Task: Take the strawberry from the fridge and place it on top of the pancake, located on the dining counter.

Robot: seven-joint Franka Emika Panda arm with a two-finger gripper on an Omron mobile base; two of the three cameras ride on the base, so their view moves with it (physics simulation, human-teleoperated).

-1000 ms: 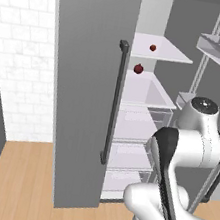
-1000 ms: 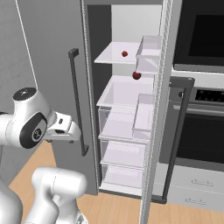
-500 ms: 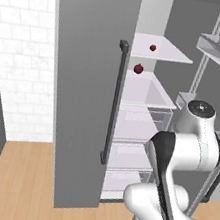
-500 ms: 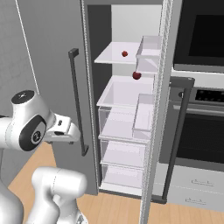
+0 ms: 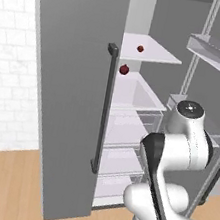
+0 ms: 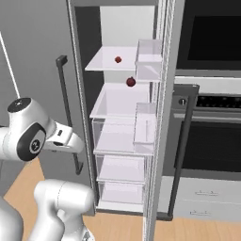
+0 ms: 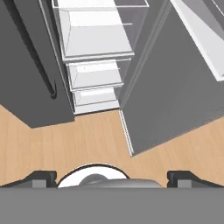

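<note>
— Where do we stand, starting closest to us?

— Our jaws (image 7: 112,177) are nearest, pointing down at the wooden floor (image 7: 96,135) in front of the fridge (image 5: 69,90). In the hand view the two tips sit far apart at the bottom corners with nothing between them, so we read them as wide and empty.

— And the fridge itself?

— One door is swung open, so that step looks done. Its long dark handle (image 5: 103,108) hangs just beside the open compartment. Behind it come the clear drawers (image 6: 121,169) low down, then the white shelves above.

— Where's the strawberry?

— The strawberry (image 6: 118,60) sits on the top shelf (image 6: 108,63), about the middle of it, well above and beyond our jaws. The rounder dark-red fruit (image 6: 131,82) is at the back of the shelf below, near its right edge; we leave that one.

— So what's left?

— In our judgement, nearly everything: we have not yet reached in, so we must raise the hand to the top shelf, close on the berry, back out, then carry it to the pancake on the dining tabletop.
</note>
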